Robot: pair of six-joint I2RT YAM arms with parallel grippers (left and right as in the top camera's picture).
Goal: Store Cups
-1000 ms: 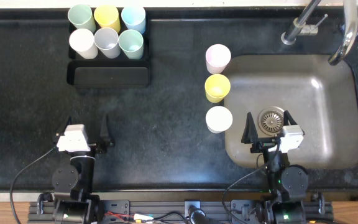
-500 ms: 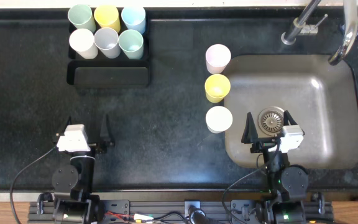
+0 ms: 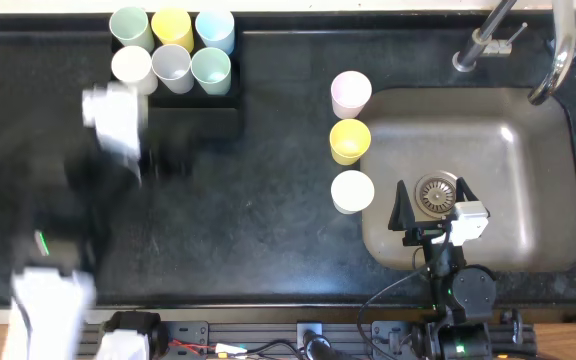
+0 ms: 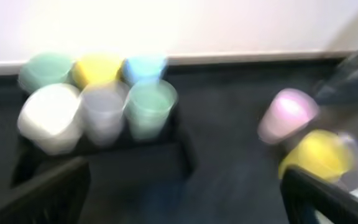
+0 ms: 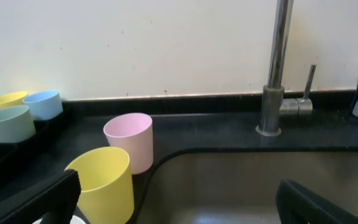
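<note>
Risks first. Left tool (image 4: pixel 186 200) is right at the rack (image 3: pixel 208 122), fingers (image 4: pixel 48 193) spread wide, nothing in it. That close to the stored rows, a low pass could clip the rack's corner cup (image 3: pixel 130 66) and tip it into its neighbours. It could also shove the rack across the bench (image 3: pixel 268 220). Keep height while you're over the rack.

Loose cups stand in a line well apart from the rack, along the sink (image 3: pixel 508 150) edge that faces it: pink cup (image 3: pixel 350 92), yellow cup (image 3: pixel 349 140), white cup (image 3: pixel 352 191). They sit near each other, so wide jaws around the yellow one may knock a neighbour. Any nudge away from the rack likely drops a cup into the sink. My guess is they're light and thin-walled, so a hard squeeze could pop one out of the grip. Take an end cup first.

Right tool (image 3: pixel 431 203) hangs over the sink, farthest from the rack, jaws open, holding nothing. It's just beside the white cup, so a swing toward the rack could sweep that cup over.

Containers: rack holds six cups (image 3: pixel 173 65), upright, mouths up, three by two in its back rows. Its front row looks like the room for the loose three. All cups look empty, loose ones too.
</note>
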